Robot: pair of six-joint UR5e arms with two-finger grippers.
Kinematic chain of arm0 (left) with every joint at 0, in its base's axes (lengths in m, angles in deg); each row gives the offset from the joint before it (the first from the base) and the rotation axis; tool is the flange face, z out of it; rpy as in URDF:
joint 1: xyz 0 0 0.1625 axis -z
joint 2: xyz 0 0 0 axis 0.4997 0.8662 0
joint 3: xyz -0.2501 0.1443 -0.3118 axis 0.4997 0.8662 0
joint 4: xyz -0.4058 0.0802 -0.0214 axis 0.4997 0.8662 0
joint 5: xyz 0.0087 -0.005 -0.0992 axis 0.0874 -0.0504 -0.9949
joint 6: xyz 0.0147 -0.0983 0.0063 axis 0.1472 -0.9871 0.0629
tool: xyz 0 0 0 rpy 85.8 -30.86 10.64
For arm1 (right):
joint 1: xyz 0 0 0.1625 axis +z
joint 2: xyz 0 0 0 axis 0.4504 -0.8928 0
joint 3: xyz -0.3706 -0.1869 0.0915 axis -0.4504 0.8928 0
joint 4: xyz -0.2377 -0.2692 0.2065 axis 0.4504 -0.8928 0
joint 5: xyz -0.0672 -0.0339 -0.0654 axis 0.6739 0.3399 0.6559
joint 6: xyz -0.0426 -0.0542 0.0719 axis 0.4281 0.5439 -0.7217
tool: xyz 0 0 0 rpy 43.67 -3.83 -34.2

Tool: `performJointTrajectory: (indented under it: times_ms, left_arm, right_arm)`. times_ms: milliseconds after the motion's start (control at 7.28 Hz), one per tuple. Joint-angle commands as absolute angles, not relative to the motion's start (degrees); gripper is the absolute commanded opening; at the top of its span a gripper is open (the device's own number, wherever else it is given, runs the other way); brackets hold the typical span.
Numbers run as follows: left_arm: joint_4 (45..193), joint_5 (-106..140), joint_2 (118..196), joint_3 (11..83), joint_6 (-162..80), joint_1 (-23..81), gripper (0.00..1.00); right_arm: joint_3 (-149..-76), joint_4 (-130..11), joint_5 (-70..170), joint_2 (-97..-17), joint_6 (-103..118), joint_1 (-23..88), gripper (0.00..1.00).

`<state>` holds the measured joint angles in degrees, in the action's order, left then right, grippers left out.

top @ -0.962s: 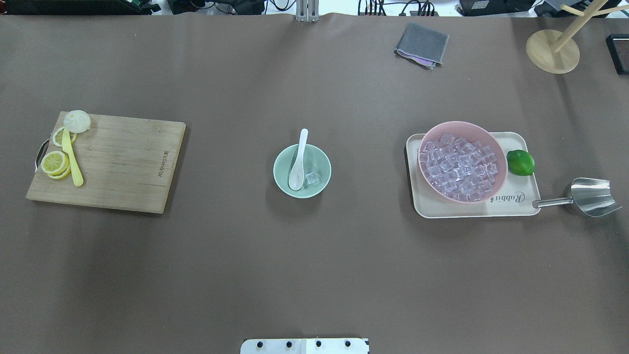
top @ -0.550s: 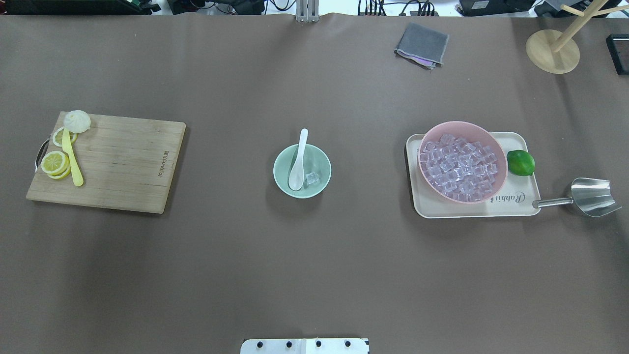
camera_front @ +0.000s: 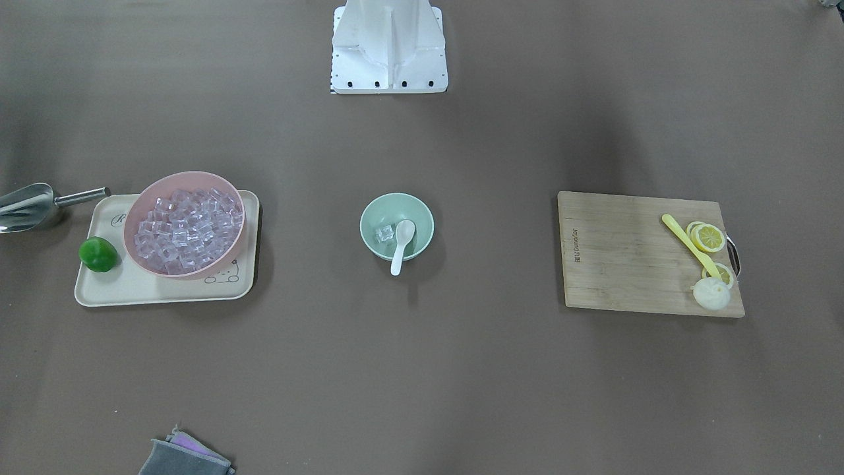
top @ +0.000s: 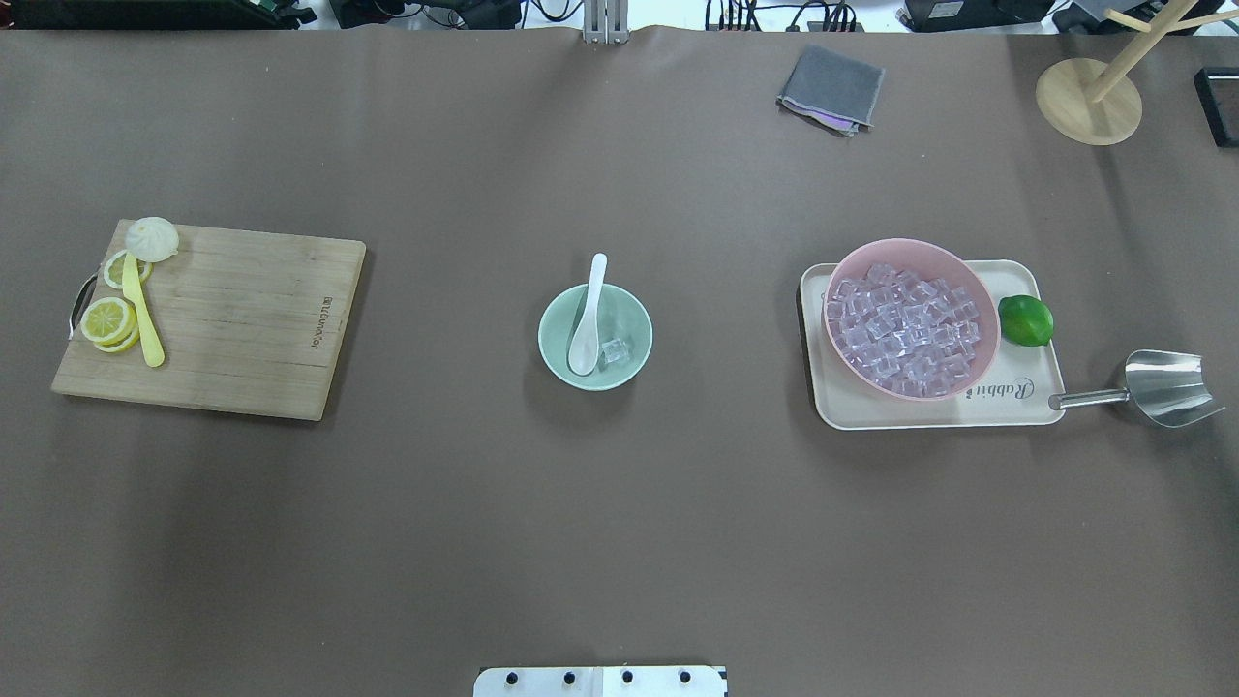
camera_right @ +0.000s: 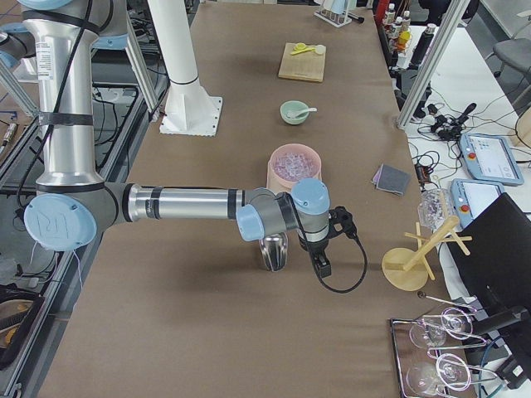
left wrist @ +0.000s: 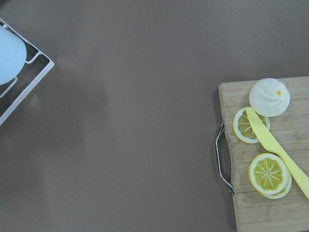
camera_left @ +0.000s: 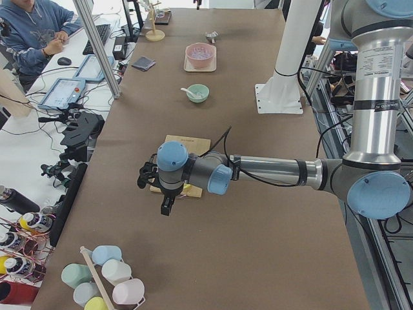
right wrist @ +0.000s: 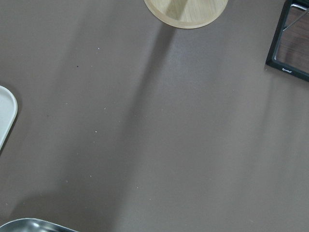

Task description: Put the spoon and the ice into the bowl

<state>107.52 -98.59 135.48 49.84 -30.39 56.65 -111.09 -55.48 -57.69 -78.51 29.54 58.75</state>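
Mint-green bowl (top: 555, 347) at mid-counter (top: 619, 542) holds the white spoon (top: 588, 324), handle over the far rim, with one ice cube (top: 616, 350) beside its scoop. Left gripper (camera_left: 165, 209) and right gripper (camera_right: 323, 269) hang well apart from it; both are empty, but whether either is clenched or released cannot be told.

The place is a robotics lab rather than a kitchen. A long bench (camera_left: 258, 258) under a brown sheet bears a white pedestal (camera_left: 282, 84), and two grey industrial arms with blue caps reach over it: the left arm (camera_left: 277, 171) and the right arm (camera_right: 182, 203). Alongside stand a metal frame post (camera_left: 111, 81), a control tablet (camera_right: 488, 157) with a red button, loose cables, and a desk where a person (camera_left: 29, 32) sits by a keyboard (camera_left: 89, 46). A cutting board (top: 242, 319) and a bowl (top: 550, 339) lie on the bench.
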Motion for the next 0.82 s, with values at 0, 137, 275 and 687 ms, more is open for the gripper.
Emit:
performJointTrajectory:
  times_ms: [0,137,275,687]
  left_arm:
    - [107.51,-98.68,135.36,49.97,-30.61,56.68,0.98]
    - [107.51,-98.68,135.27,50.15,-30.61,56.68,0.98]
    - [107.51,-99.03,135.18,50.5,-30.61,56.68,0.98]
    - [107.42,-98.68,135.18,50.15,-30.53,56.68,0.98]
  right_arm:
    - [-111.09,-55.35,-57.72,-78.53,29.53,58.75,1.0]
    - [-111.09,-55.35,-57.72,-78.53,29.53,58.75,1.0]
    - [-111.0,-55.35,-57.72,-78.36,29.44,58.75,1.0]
    - [-109.51,-55.44,-57.89,-77.3,29.44,58.49,1.0]
